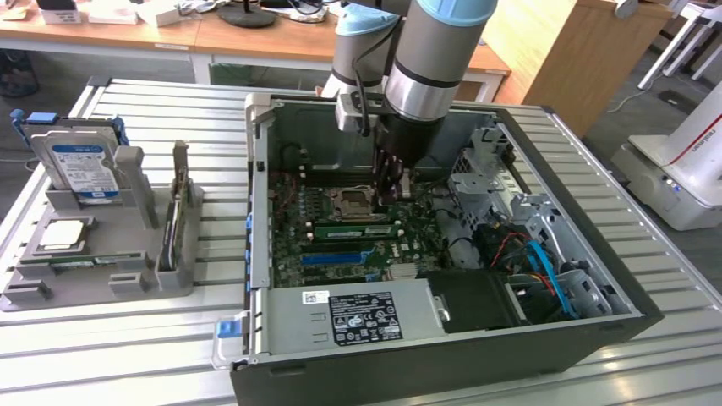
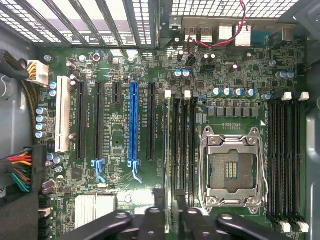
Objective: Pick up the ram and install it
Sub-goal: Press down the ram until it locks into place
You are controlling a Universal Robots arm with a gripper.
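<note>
Ram (image 1: 358, 228) on motherboard (image 2: 116, 131), end near fingers (image 2: 152, 221)

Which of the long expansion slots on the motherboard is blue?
The blue slot sits between black slots; a white slot ends the row, the rest are black.

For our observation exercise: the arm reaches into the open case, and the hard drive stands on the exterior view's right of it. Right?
No. The exterior view shows the hard drive on that view's left of the case; the arm does reach into it.
</note>
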